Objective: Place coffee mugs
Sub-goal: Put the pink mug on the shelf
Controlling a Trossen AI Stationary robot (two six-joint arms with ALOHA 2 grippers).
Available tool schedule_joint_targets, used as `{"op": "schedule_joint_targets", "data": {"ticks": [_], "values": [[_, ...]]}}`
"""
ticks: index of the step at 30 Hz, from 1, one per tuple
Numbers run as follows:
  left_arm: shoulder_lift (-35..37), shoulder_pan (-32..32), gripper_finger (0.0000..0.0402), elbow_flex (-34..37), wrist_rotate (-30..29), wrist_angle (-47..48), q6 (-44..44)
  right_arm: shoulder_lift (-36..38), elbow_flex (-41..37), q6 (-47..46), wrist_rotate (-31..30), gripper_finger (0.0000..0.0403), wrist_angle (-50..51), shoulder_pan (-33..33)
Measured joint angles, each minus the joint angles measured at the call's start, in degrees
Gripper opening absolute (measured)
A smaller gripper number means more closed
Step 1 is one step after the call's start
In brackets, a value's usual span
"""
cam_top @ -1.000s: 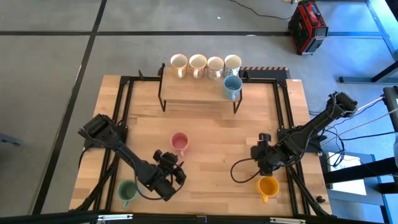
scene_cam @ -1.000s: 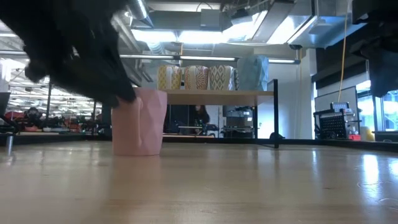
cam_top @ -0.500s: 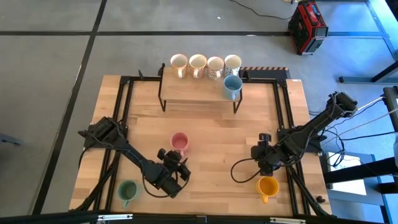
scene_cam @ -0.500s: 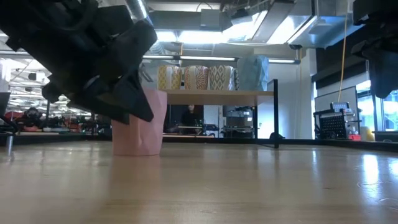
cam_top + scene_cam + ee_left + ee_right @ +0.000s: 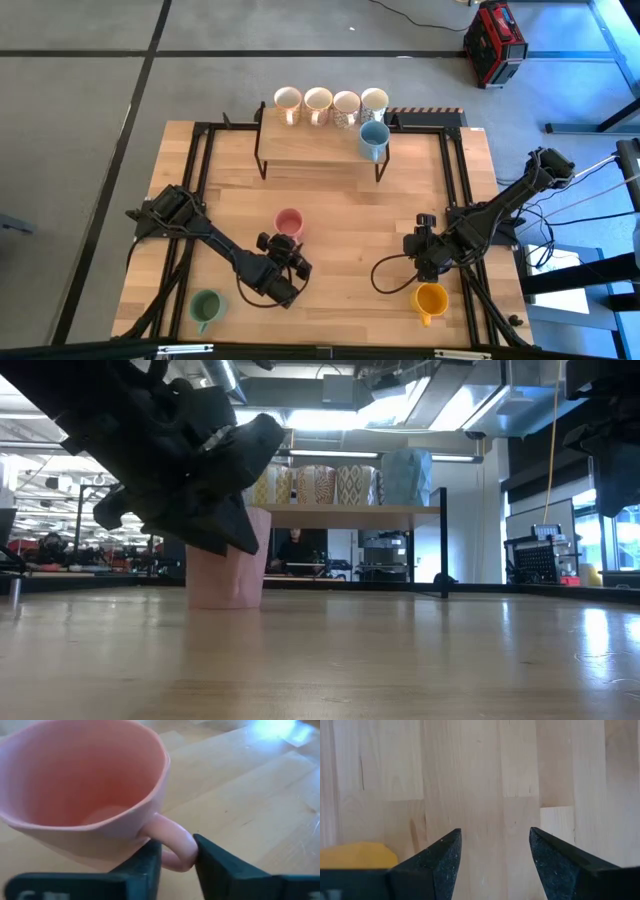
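The pink mug (image 5: 289,224) stands upright on the table's middle, its handle toward the near edge. My left gripper (image 5: 286,256) is at that handle and closing on it; in the low view the gripper (image 5: 232,532) stands in front of the mug (image 5: 226,572). My right gripper (image 5: 419,245) hangs open over bare wood, just far of the orange-yellow mug (image 5: 431,298). The green mug (image 5: 205,306) stands near the table's near left corner. The light blue mug (image 5: 373,138) and the cream mugs (image 5: 318,101) stand on a raised shelf. My left gripper (image 5: 177,866) has the pink mug's handle (image 5: 176,846) between its two fingers (image 5: 144,866), which lie across the loop. It comes from the table's near side, slanting down. The mug stands upright with its base on the table.
The raised wooden shelf (image 5: 310,150) on black legs stands at the table's far edge. Black frame rails (image 5: 197,190) run along the table's left and right sides. A cable (image 5: 385,270) loops beside my right gripper. Bare wood lies between the pink and orange-yellow mugs.
My left gripper has moved from beside the green mug toward the far edge and somewhat rightward, reaching the pink mug's handle. The right arm has stayed still.
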State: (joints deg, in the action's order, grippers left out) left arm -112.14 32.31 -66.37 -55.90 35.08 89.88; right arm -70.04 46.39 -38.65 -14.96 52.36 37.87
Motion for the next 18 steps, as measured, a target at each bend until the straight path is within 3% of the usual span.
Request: {"op": "schedule_joint_targets", "data": {"ticks": [5, 18], "values": [[0.07, -0.05, 0.0042, -0.02, 0.76, 0.40, -1.10, 0.00, 0.00, -0.04, -0.45, 0.0223, 0.00, 0.02], [0.69, 5.26, 0.0042, -0.07, 3.49, 0.33, -7.59, 0.00, 0.00, -0.04, -0.46, 0.0223, -0.02, 0.00]]}}
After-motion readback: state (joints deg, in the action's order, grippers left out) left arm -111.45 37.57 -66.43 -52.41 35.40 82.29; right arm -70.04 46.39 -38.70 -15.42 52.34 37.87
